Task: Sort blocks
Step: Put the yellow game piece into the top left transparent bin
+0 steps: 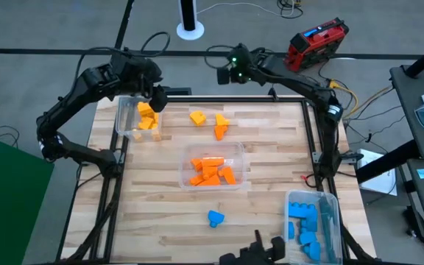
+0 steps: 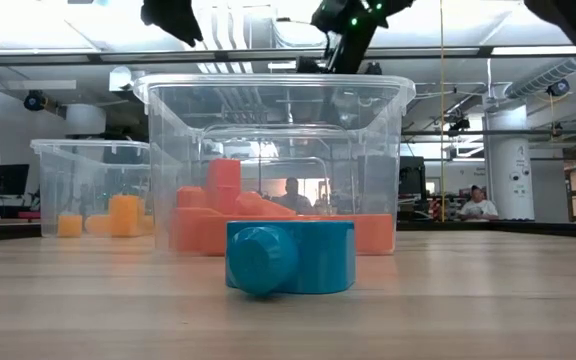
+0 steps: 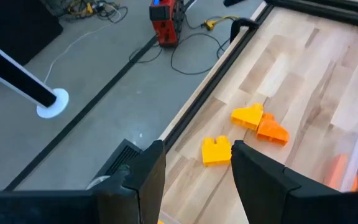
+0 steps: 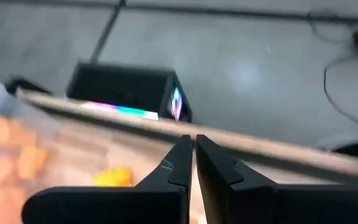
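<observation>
Three blocks lie loose on the table's far part: a yellow one (image 1: 197, 116), another yellow one (image 1: 221, 120) and an orange one (image 1: 220, 133). A blue block (image 1: 216, 218) rests on the near part of the table (image 2: 290, 257). My left gripper (image 1: 155, 99) hangs open above the far end of the clear bin of yellow blocks (image 1: 146, 118), with nothing between its fingers (image 3: 197, 152). My right gripper (image 1: 224, 74) is raised over the table's far edge, shut and holding nothing (image 4: 192, 155).
A clear bin of orange blocks (image 1: 212, 171) stands mid-table, and a bin of blue blocks (image 1: 311, 224) sits at the near right corner. A black frame rail (image 1: 311, 125) runs along the table's edges. A red device (image 1: 316, 43) and cables lie on the floor beyond.
</observation>
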{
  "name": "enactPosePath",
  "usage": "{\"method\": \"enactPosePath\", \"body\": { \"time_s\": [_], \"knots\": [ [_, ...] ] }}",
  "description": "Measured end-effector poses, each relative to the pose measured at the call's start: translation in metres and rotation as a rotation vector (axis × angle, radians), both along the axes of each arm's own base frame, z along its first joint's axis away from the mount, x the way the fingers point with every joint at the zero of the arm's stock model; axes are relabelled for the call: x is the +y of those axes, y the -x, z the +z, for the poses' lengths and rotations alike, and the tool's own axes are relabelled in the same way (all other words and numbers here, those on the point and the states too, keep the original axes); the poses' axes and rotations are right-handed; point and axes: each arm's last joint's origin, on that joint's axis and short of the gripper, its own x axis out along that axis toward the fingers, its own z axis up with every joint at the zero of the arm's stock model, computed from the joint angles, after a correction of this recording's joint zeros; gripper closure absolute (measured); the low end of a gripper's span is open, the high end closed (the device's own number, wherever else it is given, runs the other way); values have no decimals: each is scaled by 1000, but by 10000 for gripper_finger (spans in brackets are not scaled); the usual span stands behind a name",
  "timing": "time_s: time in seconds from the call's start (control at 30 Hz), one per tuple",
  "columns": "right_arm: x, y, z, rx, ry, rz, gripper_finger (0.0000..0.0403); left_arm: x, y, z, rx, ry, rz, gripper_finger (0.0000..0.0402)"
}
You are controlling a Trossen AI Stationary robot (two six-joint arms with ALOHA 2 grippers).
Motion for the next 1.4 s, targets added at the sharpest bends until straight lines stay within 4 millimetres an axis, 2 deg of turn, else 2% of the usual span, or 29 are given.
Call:
{"method": "enactPosePath", "body": {
  "time_s": [0.2, 0.47, 0.67, 0.8, 1.4],
  "knots": [
    [-1, -15, -48, 124, -212, 72, 390, 1, -2, -7, 4, 28, 17, 241],
    [2, -29, -121, 370, -440, 75, 390, 1, -2, -7, 3, 30, 19, 241],
    [0, -39, -158, 374, -599, 129, 390, 1, -2, -7, 3, 30, 19, 241],
    [0, -41, -165, 382, -610, 131, 390, 1, -2, -7, 3, 30, 19, 241],
    [-10, -59, -162, 202, -496, 183, 390, 1, -2, -6, 2, 29, 19, 241]
  ]
}}
